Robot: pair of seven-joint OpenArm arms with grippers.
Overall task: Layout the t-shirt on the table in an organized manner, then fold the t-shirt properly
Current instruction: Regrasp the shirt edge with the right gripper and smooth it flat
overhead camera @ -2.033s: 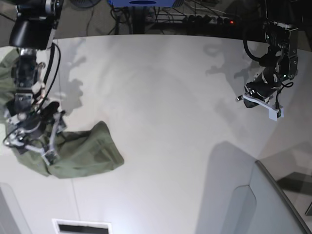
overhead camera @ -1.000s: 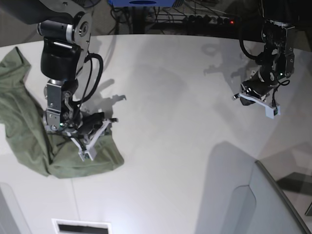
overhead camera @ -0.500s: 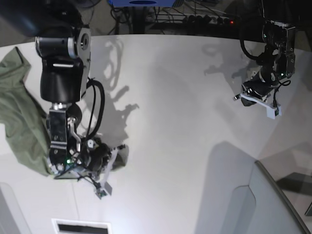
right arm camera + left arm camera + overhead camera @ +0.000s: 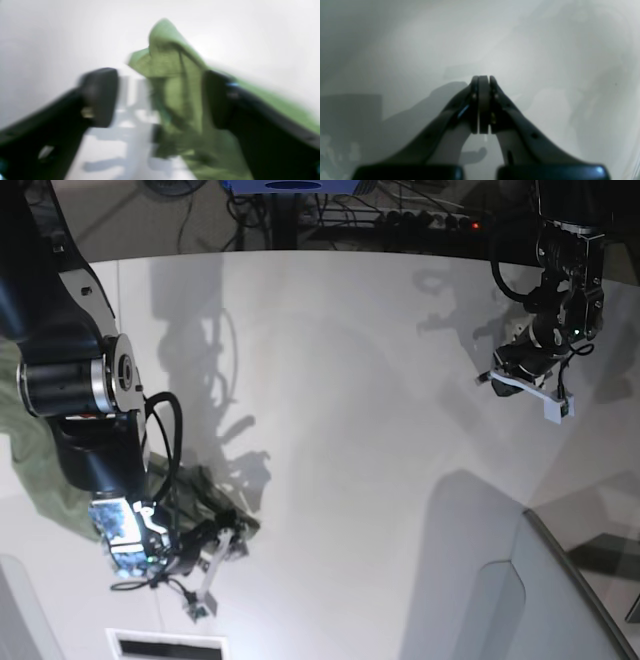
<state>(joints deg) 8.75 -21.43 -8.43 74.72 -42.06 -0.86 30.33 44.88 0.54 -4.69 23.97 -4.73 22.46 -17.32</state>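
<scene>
Layout step: your right jaws (image 4: 160, 100) stood wide, t-shirt (image 4: 175, 82) loose between; left jaws (image 4: 481, 105) shut, empty. Next: regrip a hem toward 3 o'clock on the bench (image 4: 350, 380).

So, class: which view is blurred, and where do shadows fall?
Right wrist view: motion blur smears the open right claw and the t-shirt. Left wrist view: the shut left claw casts soft shadows on the table. Base view: arm shadows cross the tabletop.

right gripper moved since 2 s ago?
Yes. In the base view the right gripper has travelled down-right toward the near table edge, dragging the t-shirt corner.
</scene>
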